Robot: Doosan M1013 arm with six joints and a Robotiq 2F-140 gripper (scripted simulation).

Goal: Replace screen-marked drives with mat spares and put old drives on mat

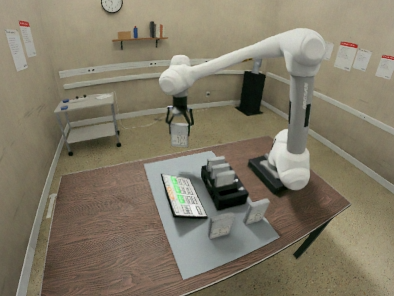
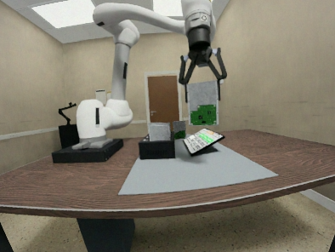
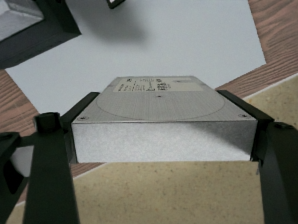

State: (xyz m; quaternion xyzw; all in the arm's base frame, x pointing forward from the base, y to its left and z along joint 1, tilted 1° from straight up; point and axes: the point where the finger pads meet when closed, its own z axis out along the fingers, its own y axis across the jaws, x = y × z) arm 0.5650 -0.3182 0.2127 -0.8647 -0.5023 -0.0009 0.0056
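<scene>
Our fingers (image 1: 180, 131) (image 2: 202, 90) pinch a drive (image 1: 180, 135) (image 2: 202, 103) (image 3: 162, 141) by its sides, high over the mat (image 1: 227, 252) (image 2: 191, 176) (image 3: 175, 45). If we lower it tilted or off-line, it could clip the screen (image 1: 183, 196) (image 2: 203, 141) or jam in the dock (image 1: 231, 200) (image 2: 157, 150) (image 3: 35, 42), tipping it.

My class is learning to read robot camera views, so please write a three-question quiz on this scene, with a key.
1. True or false: the gripper is holding a drive above the bench.
2. Multiple choice: how many drives stand on the mat outside the black dock?
A) none
B) two
C) five
3. Fill in the missing word: besides white, orange and black, the tilted screen shows patches of ______.

Key: 1 true; 2 B; 3 green.
</scene>
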